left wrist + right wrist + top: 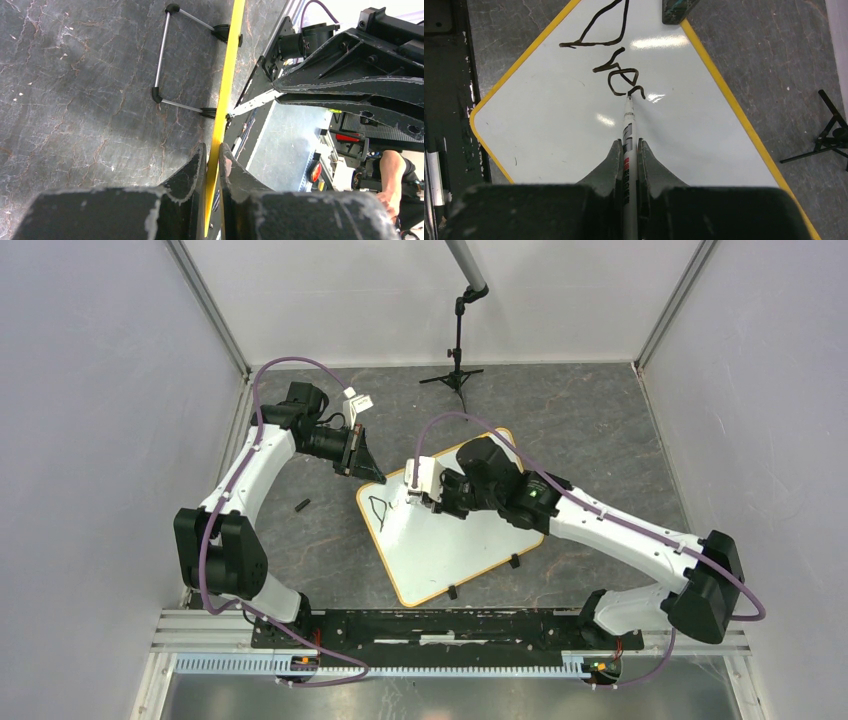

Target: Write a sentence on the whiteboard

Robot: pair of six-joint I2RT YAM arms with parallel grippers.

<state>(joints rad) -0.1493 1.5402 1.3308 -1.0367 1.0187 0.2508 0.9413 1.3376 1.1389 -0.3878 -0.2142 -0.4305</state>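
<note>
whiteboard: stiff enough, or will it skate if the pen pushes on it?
Probably stiff: the whiteboard looks thin but flat, rim straight in the left wrist view. Likely light and slidey on the smooth table; the left gripper clamping its rim probably stops that.

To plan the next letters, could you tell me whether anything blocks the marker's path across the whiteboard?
Nothing visible: the whiteboard past the marker tip is bare; the left claw grips only its rim.
</note>
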